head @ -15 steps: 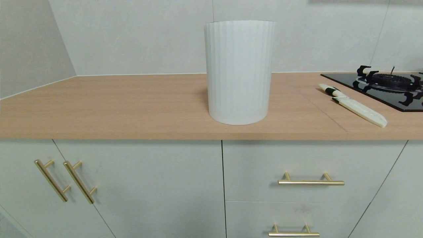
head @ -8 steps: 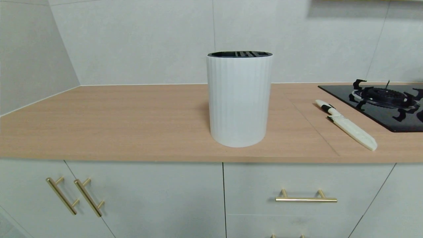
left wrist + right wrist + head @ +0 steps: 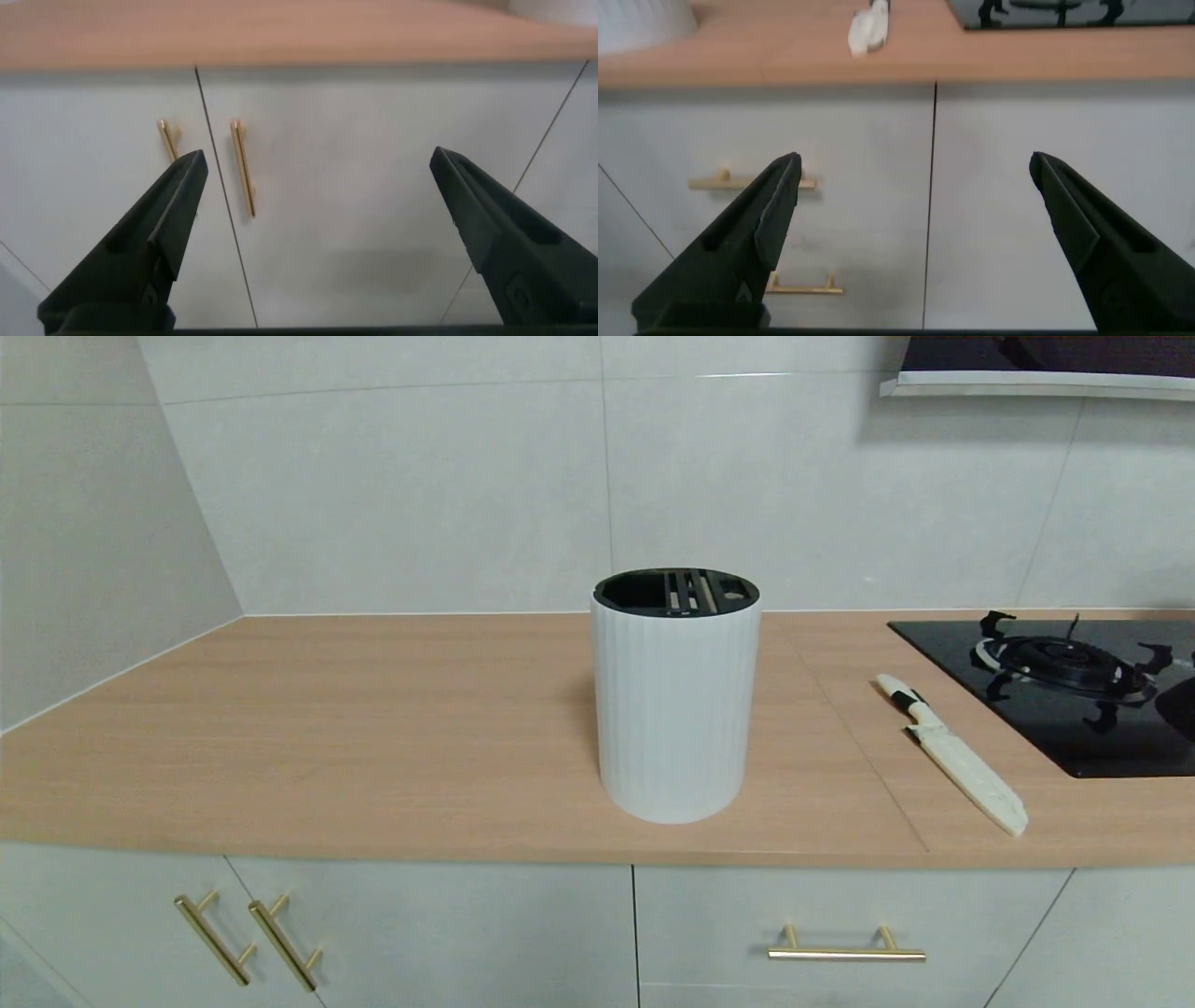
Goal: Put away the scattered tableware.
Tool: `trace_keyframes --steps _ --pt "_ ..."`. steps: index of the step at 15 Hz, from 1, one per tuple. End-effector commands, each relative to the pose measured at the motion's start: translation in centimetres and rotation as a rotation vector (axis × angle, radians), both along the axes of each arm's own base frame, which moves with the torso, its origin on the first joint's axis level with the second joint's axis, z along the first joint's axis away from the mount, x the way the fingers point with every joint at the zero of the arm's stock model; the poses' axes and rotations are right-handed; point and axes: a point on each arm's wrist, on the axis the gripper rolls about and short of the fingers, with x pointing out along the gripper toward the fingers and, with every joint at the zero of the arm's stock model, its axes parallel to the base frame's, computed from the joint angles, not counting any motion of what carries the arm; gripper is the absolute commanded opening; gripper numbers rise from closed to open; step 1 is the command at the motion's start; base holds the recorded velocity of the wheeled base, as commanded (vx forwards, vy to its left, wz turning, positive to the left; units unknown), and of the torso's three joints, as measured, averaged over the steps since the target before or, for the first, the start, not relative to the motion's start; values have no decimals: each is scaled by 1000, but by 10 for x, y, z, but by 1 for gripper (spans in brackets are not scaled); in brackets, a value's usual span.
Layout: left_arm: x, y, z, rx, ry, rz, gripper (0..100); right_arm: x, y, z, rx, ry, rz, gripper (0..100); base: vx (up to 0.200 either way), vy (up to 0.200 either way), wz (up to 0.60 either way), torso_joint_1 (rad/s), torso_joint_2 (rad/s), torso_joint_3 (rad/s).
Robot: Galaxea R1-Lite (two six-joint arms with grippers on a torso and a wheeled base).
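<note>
White ribbed knife holder point(image 3: 675, 695) stands upright on the wooden countertop point(image 3: 373, 728), near the front edge, about mid-counter. Its black top insert has several slots; what is inside the slots can't be made out. Knife point(image 3: 952, 767) lies flat on the countertop to the robot's right of the holder, well apart from it, between the holder and the gas hob point(image 3: 1055, 691). The knife's white handle with a black band points toward the wall, and its pale blade points to the counter's front edge. Hob is cut off by the frame edge, as is the range hood point(image 3: 1027, 364) above it.

Left gripper point(image 3: 318, 161) is below counter level, fingers spread wide, facing cabinet doors with two vertical brass handles point(image 3: 243, 168). Right gripper point(image 3: 915, 163) is also below the counter, fingers spread wide, facing drawer fronts with a brass drawer handle point(image 3: 752, 182). In the right wrist view the knife's blade tip point(image 3: 868, 28) and a sliver of the holder's base point(image 3: 640, 19) are cropped at the frame edge.
</note>
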Motion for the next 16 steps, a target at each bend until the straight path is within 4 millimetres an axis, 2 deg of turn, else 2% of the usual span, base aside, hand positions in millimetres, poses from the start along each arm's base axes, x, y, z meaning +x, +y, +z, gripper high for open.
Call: trace_keyframes --steps 1,16 --pt "0 0 0 0 1 -1 100 0 0 0 1 2 0 100 0 0 0 178 -486 -290" --pt "0 0 0 0 2 -1 100 0 0 0 0 0 0 100 0 0 0 241 -529 -297"
